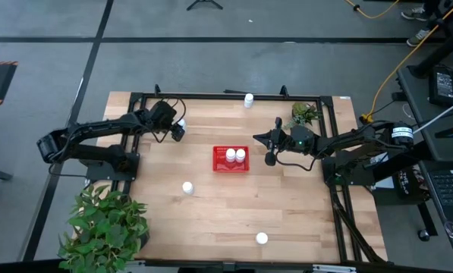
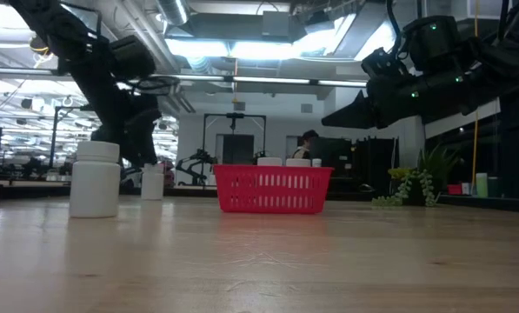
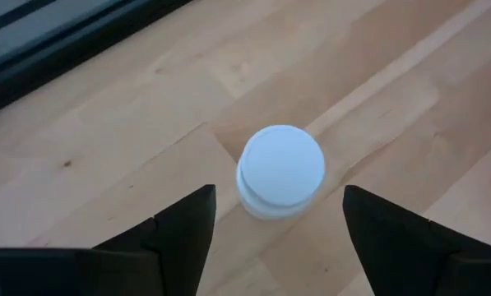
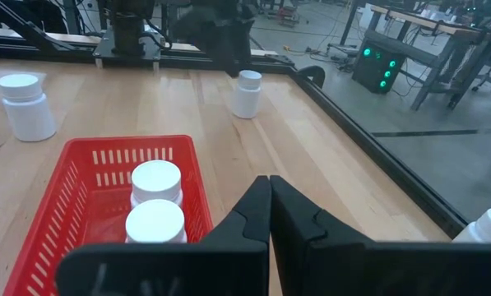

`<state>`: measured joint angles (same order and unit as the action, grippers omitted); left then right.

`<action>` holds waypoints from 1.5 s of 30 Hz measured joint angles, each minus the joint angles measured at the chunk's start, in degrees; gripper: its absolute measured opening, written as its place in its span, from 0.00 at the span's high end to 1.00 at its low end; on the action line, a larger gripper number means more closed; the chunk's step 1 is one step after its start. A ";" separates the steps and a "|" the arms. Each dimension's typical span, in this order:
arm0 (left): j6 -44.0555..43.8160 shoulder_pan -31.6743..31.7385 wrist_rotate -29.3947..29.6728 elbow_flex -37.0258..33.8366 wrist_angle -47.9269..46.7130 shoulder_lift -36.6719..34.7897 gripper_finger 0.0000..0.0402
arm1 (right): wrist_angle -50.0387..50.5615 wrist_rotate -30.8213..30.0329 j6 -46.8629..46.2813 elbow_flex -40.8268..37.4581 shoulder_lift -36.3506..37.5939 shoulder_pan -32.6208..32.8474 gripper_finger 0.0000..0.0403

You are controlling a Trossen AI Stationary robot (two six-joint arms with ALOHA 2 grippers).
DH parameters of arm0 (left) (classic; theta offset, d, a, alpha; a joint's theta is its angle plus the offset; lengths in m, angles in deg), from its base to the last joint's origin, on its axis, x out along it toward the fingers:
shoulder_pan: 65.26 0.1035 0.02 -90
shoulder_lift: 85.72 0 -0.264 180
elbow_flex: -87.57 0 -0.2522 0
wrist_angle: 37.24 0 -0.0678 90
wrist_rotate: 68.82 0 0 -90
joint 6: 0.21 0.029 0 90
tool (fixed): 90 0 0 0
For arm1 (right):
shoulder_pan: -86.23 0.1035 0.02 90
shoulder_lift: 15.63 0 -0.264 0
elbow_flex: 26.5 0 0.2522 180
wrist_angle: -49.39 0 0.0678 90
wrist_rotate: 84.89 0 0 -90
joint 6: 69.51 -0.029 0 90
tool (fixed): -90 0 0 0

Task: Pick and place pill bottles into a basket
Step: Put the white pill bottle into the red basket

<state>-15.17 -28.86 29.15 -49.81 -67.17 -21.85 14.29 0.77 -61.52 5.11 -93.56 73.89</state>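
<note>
Bottles: two sit in the basket (image 1: 231,169); four remain, one between the spread left tool (image 3: 278,238); right tool (image 4: 268,205) pressed together.

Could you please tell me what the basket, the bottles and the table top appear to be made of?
Basket: glossy red plastic, probably; slotted moulded walls. Pill bottles: smooth white plastic, apparently, matte caps. Table top: pale wood with visible grain and plank seams.
</note>
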 joint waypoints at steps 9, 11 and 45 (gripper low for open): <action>1.72 0.11 0.02 0.02 5.83 5.28 0.36 | -0.17 0.00 -0.17 0.00 0.00 0.00 0.99; 1.70 0.11 -0.03 0.02 5.72 5.38 0.36 | -0.17 -0.02 -0.17 0.00 0.00 0.00 0.99; 7.81 0.07 0.87 0.03 6.05 5.31 0.62 | -0.13 0.00 -0.09 0.00 0.00 -0.02 0.99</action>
<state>-7.36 -28.80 30.02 -49.78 -61.12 -16.53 14.16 0.77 -61.61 5.11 -93.56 73.87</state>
